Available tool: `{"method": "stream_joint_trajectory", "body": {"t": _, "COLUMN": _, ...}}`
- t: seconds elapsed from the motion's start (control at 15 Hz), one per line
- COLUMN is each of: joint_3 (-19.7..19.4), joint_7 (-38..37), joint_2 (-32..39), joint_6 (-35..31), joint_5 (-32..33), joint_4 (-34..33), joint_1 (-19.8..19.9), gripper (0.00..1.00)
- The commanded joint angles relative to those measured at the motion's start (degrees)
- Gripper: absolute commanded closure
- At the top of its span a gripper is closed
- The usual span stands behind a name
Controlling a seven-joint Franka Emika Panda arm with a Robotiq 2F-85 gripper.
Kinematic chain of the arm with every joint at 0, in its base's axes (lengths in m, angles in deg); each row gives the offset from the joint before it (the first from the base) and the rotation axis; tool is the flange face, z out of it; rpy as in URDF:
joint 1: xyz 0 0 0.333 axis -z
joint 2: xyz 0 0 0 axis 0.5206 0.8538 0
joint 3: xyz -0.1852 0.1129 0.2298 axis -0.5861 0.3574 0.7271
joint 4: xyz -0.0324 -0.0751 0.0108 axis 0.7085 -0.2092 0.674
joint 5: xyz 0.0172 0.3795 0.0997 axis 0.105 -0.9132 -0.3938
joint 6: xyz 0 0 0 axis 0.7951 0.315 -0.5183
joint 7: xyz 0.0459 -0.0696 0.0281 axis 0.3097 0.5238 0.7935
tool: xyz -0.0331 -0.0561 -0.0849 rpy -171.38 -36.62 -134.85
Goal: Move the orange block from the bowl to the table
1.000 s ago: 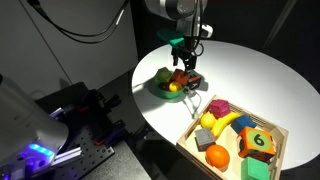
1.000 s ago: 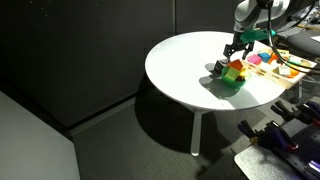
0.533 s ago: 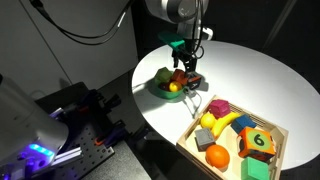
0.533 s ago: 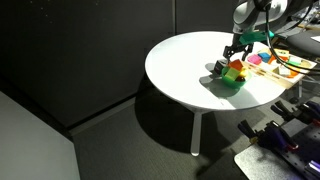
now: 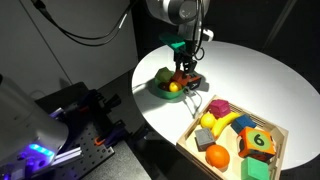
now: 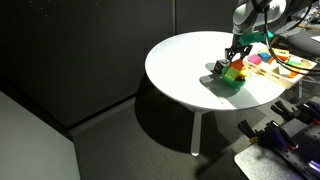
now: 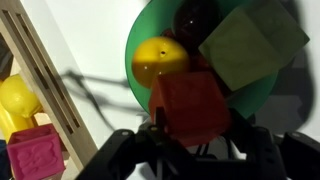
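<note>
The orange block (image 7: 190,105) fills the lower middle of the wrist view, lying at the near rim of the dark-green bowl (image 7: 255,95). My gripper (image 7: 195,125) is still closing on it, with a dark finger at each side. In both exterior views the gripper (image 5: 185,76) (image 6: 233,63) reaches straight down into the bowl (image 5: 158,90) (image 6: 232,80) on the round white table (image 5: 250,70) (image 6: 185,65). The block (image 5: 181,81) shows as a red patch between the fingers.
The bowl also holds a yellow ball (image 7: 160,60), a green cube (image 7: 250,45) and a dark round thing behind them. A wooden tray (image 5: 270,128) of toy fruit and blocks stands beside the bowl; its edge (image 7: 40,70) runs along the left of the wrist view.
The fingers have started to close around the orange block. The arm stays over the bowl, hardly moved.
</note>
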Motion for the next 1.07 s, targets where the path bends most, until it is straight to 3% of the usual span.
{"method": "stream_joint_trajectory", "body": {"t": 0.0, "joint_3": -0.72, "joint_7": -2.13, "joint_2": -1.27, "joint_6": 1.62, "joint_5": 0.97, "joint_4": -0.54, "joint_1": -1.11, "gripper": 0.65}}
{"method": "stream_joint_trajectory", "body": {"t": 0.67, "joint_3": -0.37, "joint_7": -1.92, "joint_2": -9.39, "joint_6": 4.01, "joint_5": 1.39, "joint_4": 2.51, "joint_1": -1.57, "gripper": 0.68}}
{"method": "stream_joint_trajectory", "body": {"t": 1.0, "joint_3": -0.56, "joint_7": -2.15, "joint_2": -10.32, "joint_6": 3.37, "joint_5": 0.45, "joint_4": 0.43, "joint_1": -0.74, "gripper": 0.68}}
